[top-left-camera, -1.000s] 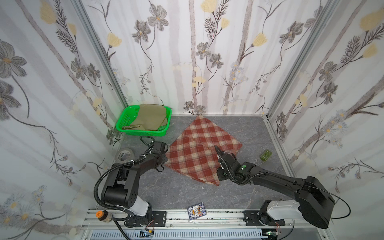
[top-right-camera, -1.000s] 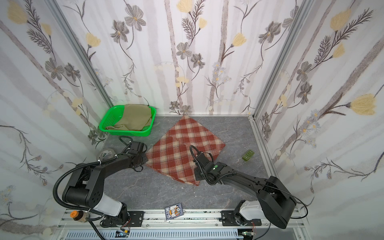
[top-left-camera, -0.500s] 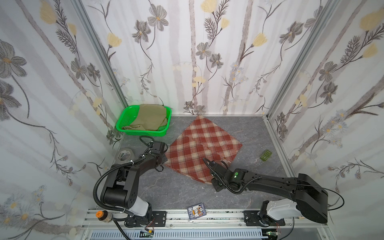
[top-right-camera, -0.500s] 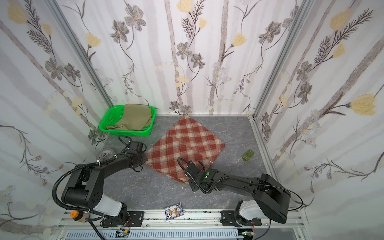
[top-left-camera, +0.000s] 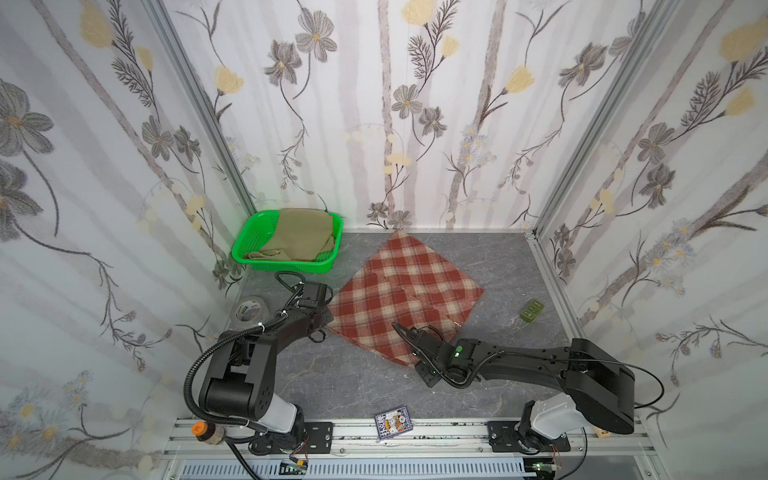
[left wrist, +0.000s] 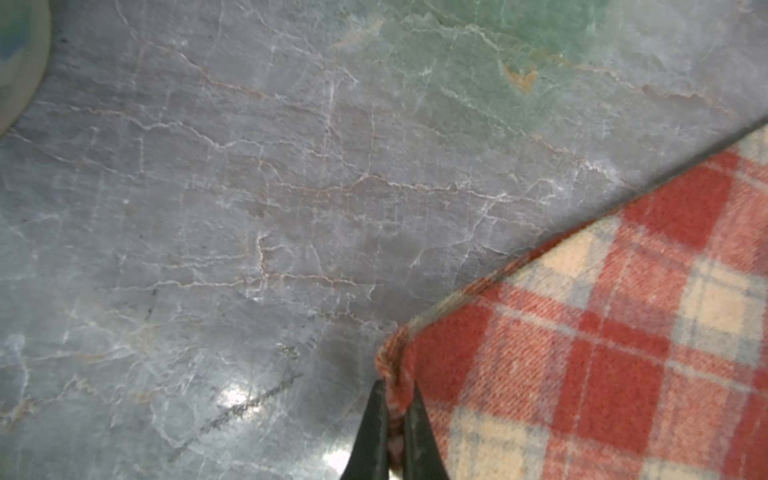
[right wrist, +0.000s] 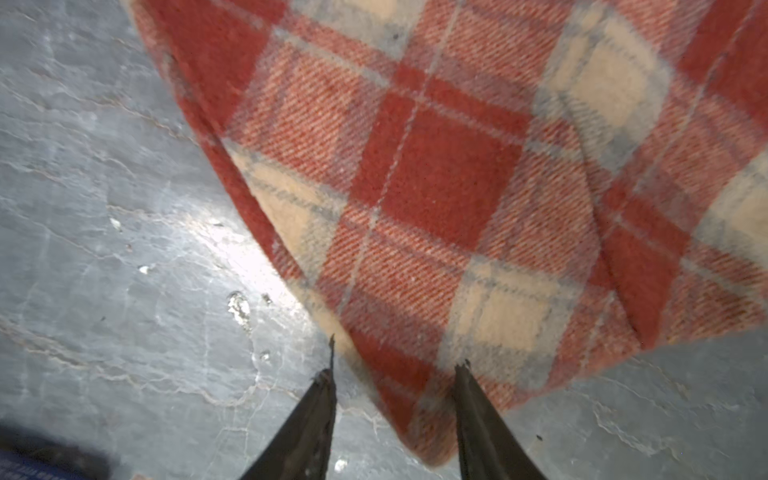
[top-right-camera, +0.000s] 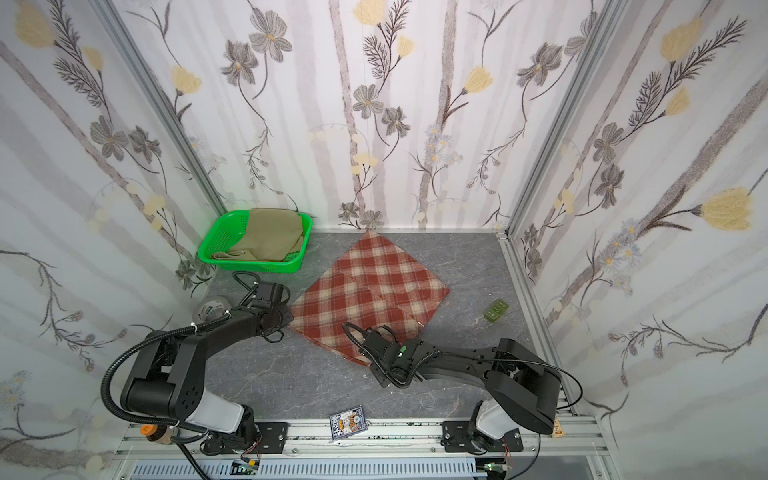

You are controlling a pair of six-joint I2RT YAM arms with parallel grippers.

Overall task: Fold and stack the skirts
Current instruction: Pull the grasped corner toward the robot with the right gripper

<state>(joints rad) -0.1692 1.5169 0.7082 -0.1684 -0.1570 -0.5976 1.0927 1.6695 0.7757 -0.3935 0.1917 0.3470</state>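
Grey worktop point(top-left-camera: 340, 374): plaid skirt point(top-left-camera: 399, 299) laid flat. L corner pinched by left claw point(left wrist: 397, 386); near corner straddled by right claw point(right wrist: 398, 353), half-open, empty.

Plaid skirt point(top-left-camera: 405, 297) spread flat; khaki skirt point(top-left-camera: 301, 239) bunched in basket point(top-left-camera: 286, 266).

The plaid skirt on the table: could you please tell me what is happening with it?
The left gripper is shut on one corner of the plaid skirt, which lies flat. The right gripper is open over the near corner, gripping nothing. The khaki skirt sits in the basket.
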